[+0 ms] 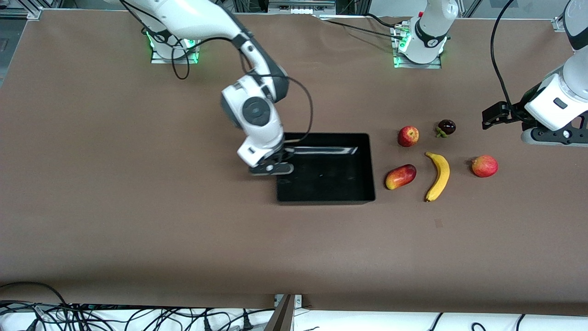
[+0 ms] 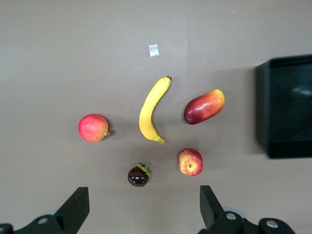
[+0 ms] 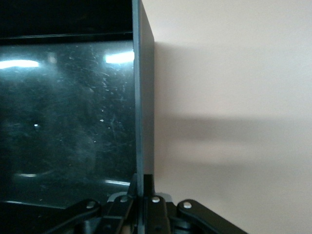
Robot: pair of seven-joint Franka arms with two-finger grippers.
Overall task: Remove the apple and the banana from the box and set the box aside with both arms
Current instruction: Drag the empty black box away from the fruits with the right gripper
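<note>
The right gripper was pinched tight on the wall of the box at its end toward the right arm. Near the box's other end lay the banana and apple. The left gripper hung spread wide above them, holding nothing

My black box lies flat on the bench, shallow and rectangular with glossy, scuffed inner walls, and the wall at the right arm's end is clamped in my right pincer. Toward the left arm's end lies the long curved yellow banana, flat on the bench. My small round red apple with yellowish streaks sits farther from the front camera, near the box.
</note>
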